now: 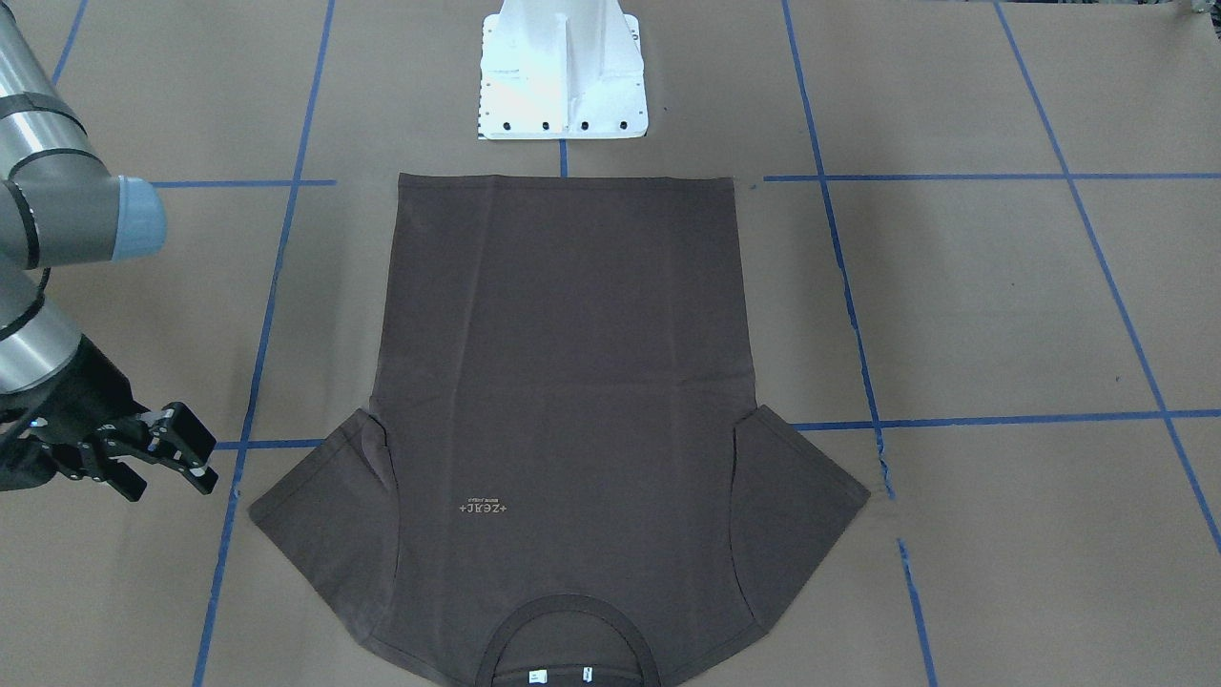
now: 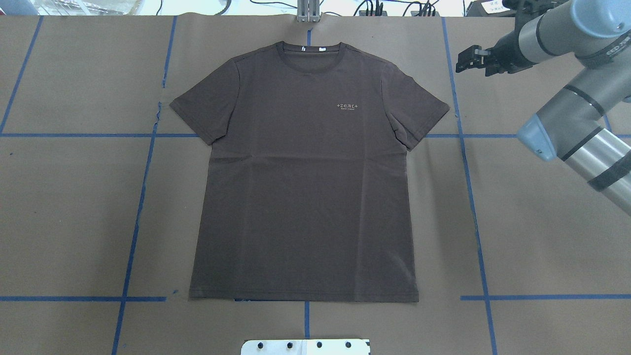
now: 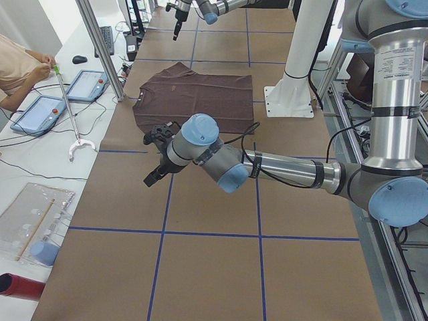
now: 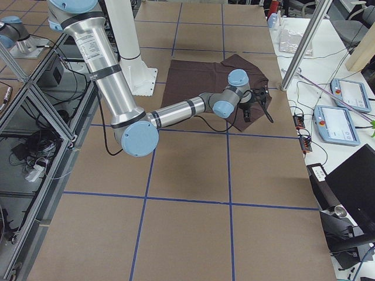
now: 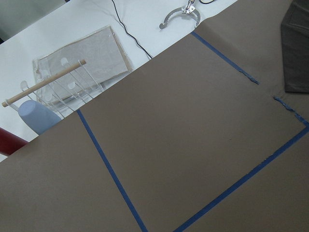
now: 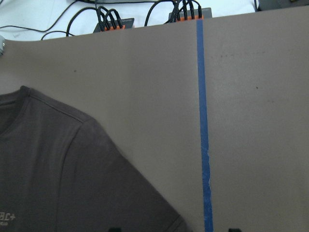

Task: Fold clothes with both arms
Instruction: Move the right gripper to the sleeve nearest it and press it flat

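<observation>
— While the T-shirt point(image 2: 305, 172) lies flat on the desk point(image 2: 64, 222), how stand the jaws?
— Right arm point(image 2: 552, 27): gaping, empty, near a sleeve point(image 2: 419, 108). Left arm point(image 3: 287, 170): gaping, empty.

1 dark brown short-sleeved cotton T-shirt point(image 2: 305, 197) flat on brown paper-covered table point(image 2: 74, 222), collar at far edge, black pincer right gripper point(image 2: 462, 60) beside 1 sleeve, apart

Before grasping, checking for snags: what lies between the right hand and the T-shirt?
Only brown paper and one blue tape line, between right hand and T-shirt, in the overhead view.
</observation>
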You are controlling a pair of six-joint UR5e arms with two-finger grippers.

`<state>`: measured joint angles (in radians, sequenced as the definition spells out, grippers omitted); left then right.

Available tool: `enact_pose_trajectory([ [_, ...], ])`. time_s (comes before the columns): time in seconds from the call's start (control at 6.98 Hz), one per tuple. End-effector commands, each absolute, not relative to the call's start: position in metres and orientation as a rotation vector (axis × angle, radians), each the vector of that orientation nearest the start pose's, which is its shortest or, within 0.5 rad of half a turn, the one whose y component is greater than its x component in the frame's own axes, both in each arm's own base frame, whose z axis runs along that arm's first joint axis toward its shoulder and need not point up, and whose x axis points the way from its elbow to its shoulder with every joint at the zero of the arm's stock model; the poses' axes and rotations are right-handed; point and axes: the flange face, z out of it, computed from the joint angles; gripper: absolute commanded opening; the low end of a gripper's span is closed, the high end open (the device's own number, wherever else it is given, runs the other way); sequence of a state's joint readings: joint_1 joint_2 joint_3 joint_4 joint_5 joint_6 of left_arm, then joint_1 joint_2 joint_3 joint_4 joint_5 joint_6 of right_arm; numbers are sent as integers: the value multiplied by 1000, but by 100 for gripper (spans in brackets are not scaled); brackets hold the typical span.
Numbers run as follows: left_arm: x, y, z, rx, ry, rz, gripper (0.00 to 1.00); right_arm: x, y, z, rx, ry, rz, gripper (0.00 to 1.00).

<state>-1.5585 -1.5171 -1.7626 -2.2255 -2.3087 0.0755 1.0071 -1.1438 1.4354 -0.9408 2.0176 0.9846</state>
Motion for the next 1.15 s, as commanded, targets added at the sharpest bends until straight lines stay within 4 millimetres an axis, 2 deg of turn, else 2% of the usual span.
enact_pose_trajectory([
  [0.0, -60, -489, 514, 781, 674, 375, 100, -350, -608, 431, 369, -856, 153, 73],
  [0.29, -60, -489, 514, 781, 674, 376, 100, -377, -603, 451, 357, -811, 142, 67],
  [0.57, -60, -488, 515, 779, 673, 378, 100, -387, -601, 461, 353, -786, 141, 62],
  [0.72, -60, -488, 515, 780, 673, 379, 100, -392, -607, 452, 360, -790, 139, 61],
  [1.0, -60, -487, 515, 782, 671, 382, 100, -397, -613, 454, 358, -781, 141, 60],
])
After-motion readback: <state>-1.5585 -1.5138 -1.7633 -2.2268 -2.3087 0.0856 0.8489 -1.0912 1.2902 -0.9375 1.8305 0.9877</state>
